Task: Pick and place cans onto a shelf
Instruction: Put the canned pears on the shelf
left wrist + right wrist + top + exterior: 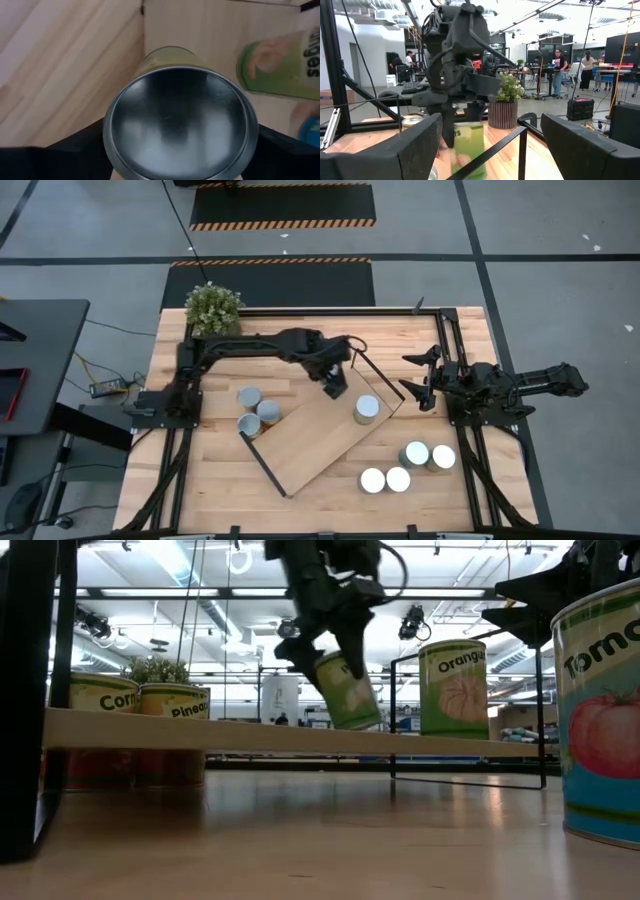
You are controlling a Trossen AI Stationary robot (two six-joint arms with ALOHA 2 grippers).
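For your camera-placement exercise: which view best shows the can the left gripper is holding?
The low view: the green can hangs tilted above the shelf. The left wrist view shows mostly its metal end, the right wrist view a blur; overhead, the left gripper hides it.

A green can (175,120) is held between the dark jaws, tilted above the shelf (210,30); an oranges can (280,65) is seen beyond.

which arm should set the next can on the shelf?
Left. The left gripper already holds a green can, tilted, just above the shelf. The right gripper is open and empty beside the shelf's end.
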